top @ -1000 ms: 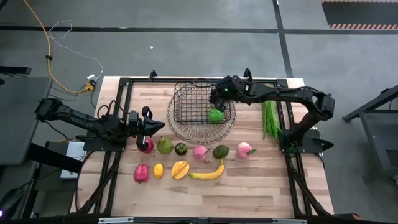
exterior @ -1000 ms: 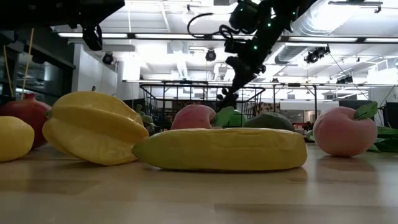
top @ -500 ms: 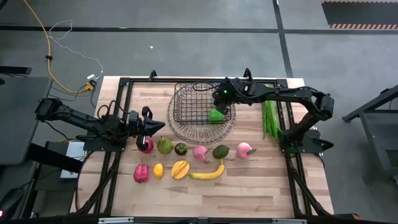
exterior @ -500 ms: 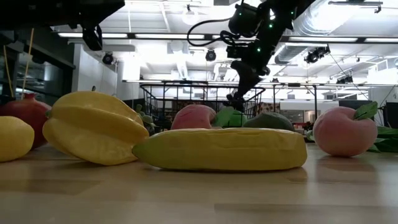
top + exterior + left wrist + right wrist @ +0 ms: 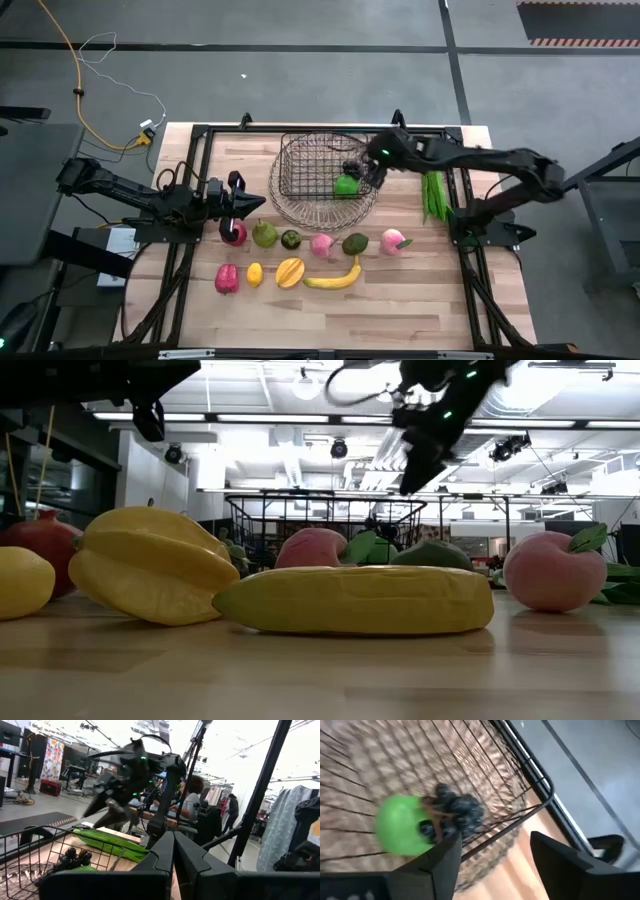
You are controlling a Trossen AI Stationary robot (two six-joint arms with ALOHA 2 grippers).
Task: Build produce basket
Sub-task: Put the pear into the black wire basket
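The dark wire basket (image 5: 322,180) stands at the table's far middle. A green apple (image 5: 347,185) and dark grapes (image 5: 357,170) lie on its bottom; they also show in the right wrist view, the apple (image 5: 402,826) and the grapes (image 5: 455,810). My right gripper (image 5: 377,163) is open and empty, above the basket's right rim (image 5: 541,784); it also shows in its wrist view (image 5: 495,862). My left gripper (image 5: 250,205) is shut and empty at the table's left, just beyond a red pomegranate (image 5: 233,233).
Loose produce lies in two rows on the near half: a pear (image 5: 264,234), a pink peach (image 5: 321,244), an avocado (image 5: 355,243), a peach (image 5: 393,241), a red pepper (image 5: 227,278), a lemon (image 5: 254,273), a starfruit (image 5: 290,272), a banana (image 5: 335,280). A long green husk (image 5: 433,190) lies right of the basket.
My right gripper has risen from the basket and gone toward the table's right edge, from over the basket's right part to over its right rim. The grapes and the green apple stay in the basket.
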